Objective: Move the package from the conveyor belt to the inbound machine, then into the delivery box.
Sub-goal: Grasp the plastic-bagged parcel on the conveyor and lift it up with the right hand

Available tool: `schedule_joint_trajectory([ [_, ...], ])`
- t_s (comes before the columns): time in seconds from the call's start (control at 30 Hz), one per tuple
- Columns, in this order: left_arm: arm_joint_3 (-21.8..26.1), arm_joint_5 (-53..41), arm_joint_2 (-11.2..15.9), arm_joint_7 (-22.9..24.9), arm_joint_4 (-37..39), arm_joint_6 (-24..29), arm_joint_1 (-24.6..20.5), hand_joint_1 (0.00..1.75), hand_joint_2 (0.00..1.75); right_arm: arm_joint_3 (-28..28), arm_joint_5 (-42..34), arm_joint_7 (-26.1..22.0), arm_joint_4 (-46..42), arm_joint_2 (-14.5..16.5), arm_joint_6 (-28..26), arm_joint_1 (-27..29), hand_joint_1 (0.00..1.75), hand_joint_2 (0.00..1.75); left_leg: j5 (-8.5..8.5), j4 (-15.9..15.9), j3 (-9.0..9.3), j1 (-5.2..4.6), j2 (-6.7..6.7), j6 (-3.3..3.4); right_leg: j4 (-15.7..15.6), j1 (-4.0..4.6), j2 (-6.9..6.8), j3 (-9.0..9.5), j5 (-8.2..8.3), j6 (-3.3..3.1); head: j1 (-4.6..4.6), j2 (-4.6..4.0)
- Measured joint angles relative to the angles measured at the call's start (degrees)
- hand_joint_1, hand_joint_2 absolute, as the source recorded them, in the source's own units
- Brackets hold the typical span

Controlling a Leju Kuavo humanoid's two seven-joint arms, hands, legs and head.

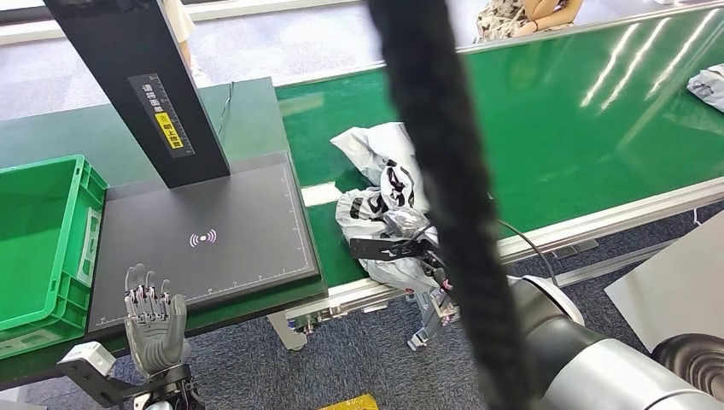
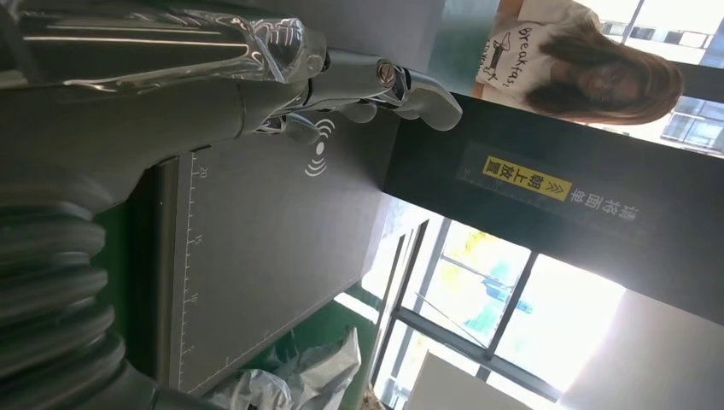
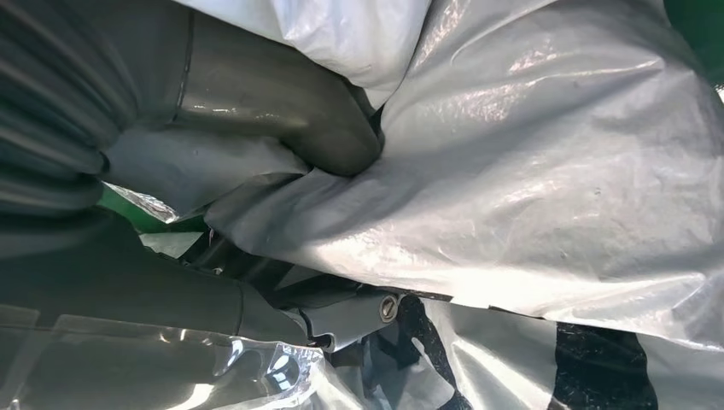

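Note:
A crumpled grey-and-white plastic package [image 1: 376,205] with black print lies at the near edge of the green conveyor belt [image 1: 580,128]. My right hand [image 1: 417,246] is at its near side and grips it. In the right wrist view the thick thumb [image 3: 290,120] presses into a fold of the package [image 3: 546,171], with the dark fingers under it. The inbound machine's black platform [image 1: 205,231] lies to the left of the belt, and the green delivery box [image 1: 34,231] beside that. My left hand [image 1: 154,320] is raised, fingers apart and empty, at the platform's front edge.
A black post [image 1: 137,85] rises from the back of the platform. A thick black cable [image 1: 444,171] crosses the head view in front of the package. Another package [image 1: 709,85] lies far right on the belt. A person [image 1: 521,13] sits beyond the belt.

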Motion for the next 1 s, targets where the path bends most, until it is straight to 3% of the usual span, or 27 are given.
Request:
schedule_joint_trajectory([
  [0.17,-0.06,-0.22,-0.02,0.0,0.01,0.02,-0.02,0.0,1.75,-0.64,-0.15,0.08,-0.28,1.02,-0.32,-2.16,1.75,1.75,0.0,0.0,-0.08,-0.01,0.09,0.0,0.02,-0.01,0.07,-0.07,0.04,-0.02,0.0,0.0],
  [0.47,-0.26,-0.33,-0.02,0.0,0.01,-0.1,-0.08,0.0,1.75,-0.72,0.68,2.39,-0.46,4.65,2.88,-15.57,1.75,1.75,0.03,0.0,-0.06,0.0,0.22,-0.02,0.04,0.04,0.22,-0.18,0.06,-0.05,0.0,0.0],
  [0.73,-0.27,-0.33,-0.02,0.0,0.01,-0.23,-0.1,0.0,1.75,-0.73,0.73,2.57,-0.47,6.19,2.05,-17.57,1.75,1.75,0.01,0.0,-0.13,-0.01,0.22,0.0,0.03,-0.01,0.23,-0.18,0.05,-0.04,0.0,0.0],
  [1.0,-1.17,-0.03,-0.02,0.0,0.06,-0.21,-0.39,0.0,1.75,-0.74,0.6,4.22,-0.48,10.13,1.8,-24.03,1.75,1.75,0.02,0.0,-0.09,0.01,0.32,-0.01,0.04,0.05,0.3,-0.25,0.07,-0.05,0.0,0.0],
])
